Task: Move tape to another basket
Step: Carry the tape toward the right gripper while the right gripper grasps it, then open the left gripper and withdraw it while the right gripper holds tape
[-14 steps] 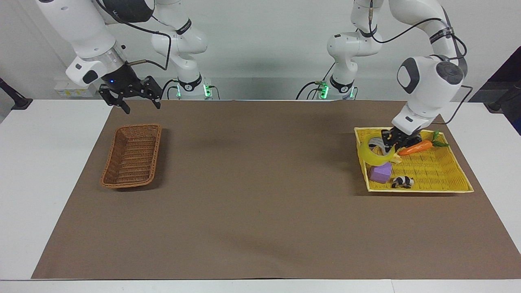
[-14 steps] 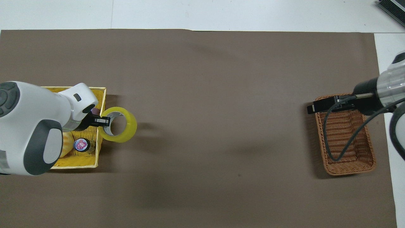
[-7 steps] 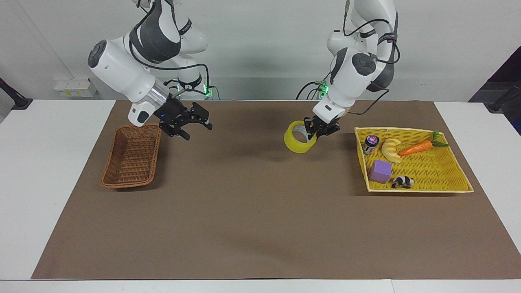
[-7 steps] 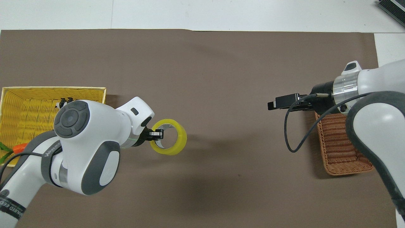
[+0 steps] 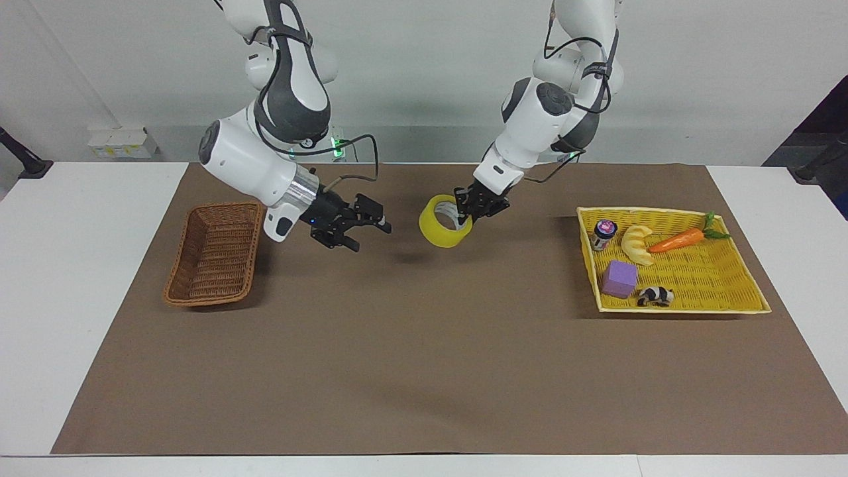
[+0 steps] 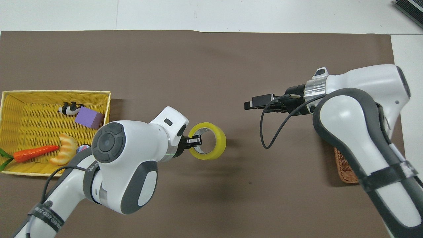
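Observation:
The yellow tape roll (image 5: 445, 232) hangs in the air over the middle of the brown mat, held by its rim. My left gripper (image 5: 466, 213) is shut on the tape, one finger inside the core; both also show in the overhead view, the gripper (image 6: 195, 141) and the tape (image 6: 211, 146). My right gripper (image 5: 368, 234) is open and empty in the air, between the tape and the brown wicker basket (image 5: 213, 255), facing the tape. In the overhead view my right gripper (image 6: 252, 103) shows, and my right arm hides most of the basket (image 6: 345, 168).
The yellow woven tray (image 5: 682, 308) at the left arm's end of the table holds a carrot (image 5: 676, 240), a croissant (image 5: 637, 242), a purple block (image 5: 619, 278), a small jar (image 5: 603, 232) and a black-and-white toy (image 5: 654, 296). The tray also shows in the overhead view (image 6: 33, 99).
My left gripper lifted the tape out of the yellow tray and carried it toward the table's middle. My right gripper moved from over the wicker basket toward the tape.

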Controlling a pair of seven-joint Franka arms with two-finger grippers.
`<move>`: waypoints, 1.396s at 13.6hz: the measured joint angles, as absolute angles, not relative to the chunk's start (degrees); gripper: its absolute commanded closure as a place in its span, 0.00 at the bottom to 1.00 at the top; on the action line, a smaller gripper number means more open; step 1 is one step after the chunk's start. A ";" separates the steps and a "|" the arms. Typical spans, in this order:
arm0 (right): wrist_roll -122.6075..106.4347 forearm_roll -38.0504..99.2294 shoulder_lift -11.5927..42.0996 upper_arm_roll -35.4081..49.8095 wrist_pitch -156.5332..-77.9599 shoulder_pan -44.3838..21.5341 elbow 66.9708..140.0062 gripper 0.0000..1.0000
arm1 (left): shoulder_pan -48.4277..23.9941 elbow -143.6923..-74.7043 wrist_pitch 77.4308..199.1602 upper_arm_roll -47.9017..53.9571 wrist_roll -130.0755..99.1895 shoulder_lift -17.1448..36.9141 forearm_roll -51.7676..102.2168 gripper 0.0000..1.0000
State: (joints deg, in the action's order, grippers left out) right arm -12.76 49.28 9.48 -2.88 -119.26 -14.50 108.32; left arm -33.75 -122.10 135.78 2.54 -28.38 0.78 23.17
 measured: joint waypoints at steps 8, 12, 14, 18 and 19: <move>-20.20 63.57 8.26 -2.89 -122.83 -16.33 115.03 0.00 | -36.00 -116.98 140.54 2.50 -37.02 4.27 23.50 1.00; -20.29 63.70 7.47 -2.87 -122.84 -17.82 115.68 0.16 | -36.01 -113.81 141.00 2.37 -39.88 6.43 23.50 1.00; -20.78 63.70 7.33 -2.87 -122.84 -18.42 115.78 0.70 | -36.01 -113.17 141.02 2.32 -40.13 7.04 23.50 1.00; -21.30 63.84 7.36 -2.98 -123.02 -18.37 115.80 1.00 | -36.03 -111.97 141.01 2.39 -40.21 7.46 23.50 1.00; -21.44 63.84 7.36 -3.00 -123.06 -18.37 115.79 1.00 | -36.05 -111.58 141.01 2.51 -40.21 7.60 23.50 1.00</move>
